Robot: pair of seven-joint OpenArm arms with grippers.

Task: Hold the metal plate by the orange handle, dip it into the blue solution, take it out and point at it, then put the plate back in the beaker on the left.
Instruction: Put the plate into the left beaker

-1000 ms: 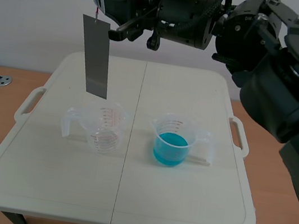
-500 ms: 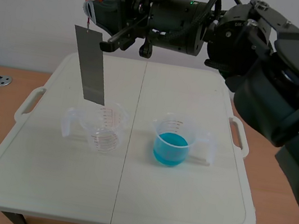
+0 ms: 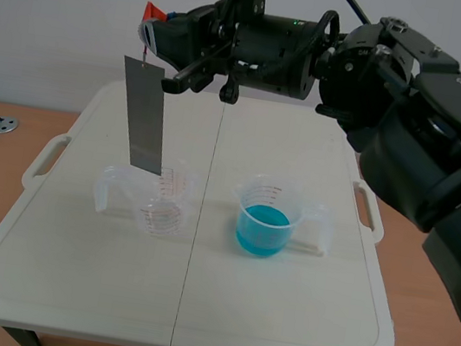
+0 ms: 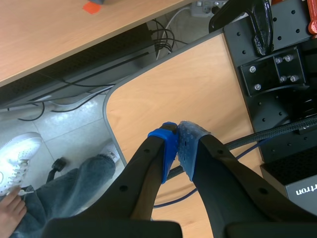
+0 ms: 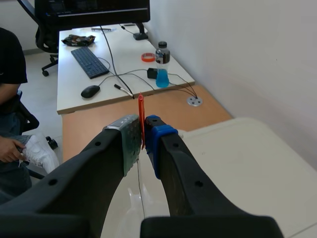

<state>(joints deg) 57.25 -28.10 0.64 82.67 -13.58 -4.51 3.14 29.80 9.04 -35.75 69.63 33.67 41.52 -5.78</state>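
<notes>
Pale folding tabletop [image 3: 66, 270] against a plain wall, w/ two clear beakers side by side near its middle: the left beaker [image 3: 163, 202], no liquid that I can see, and the one w/ the blue solution [image 3: 265, 218] to its right. Your right arm comes in from the right, high over the tabletop. The right hand [image 3: 152, 31] is clamped on the orange handle [image 3: 153, 12] — the wrist view shows the thin orange tab pinched between both pads [image 5: 130, 139]. The metal plate [image 3: 142, 120] hangs below it, slightly tilted, w/ its lower edge at the left beaker's mouth, toward the rim's left side. Can't tell if that edge is inside or just behind the rim. Your left hand [image 4: 177, 145] is closed on nothing, pads touching, aimed at a wooden desk & floor off to the side.

I read this as the put-back step, tho nothing on the plate confirms a dip.

To do it well:
- Centre the plate's lower edge over the mouth first. It sits close to the rim and the beaker looks light — a catch there would prob. tip it.
- Go straight down, slow, no sideways drift.
- Let the plate's bottom rest on the beaker floor and lean on the wall before you open the hand.
- Keep the orange handle above the rim.
</notes>
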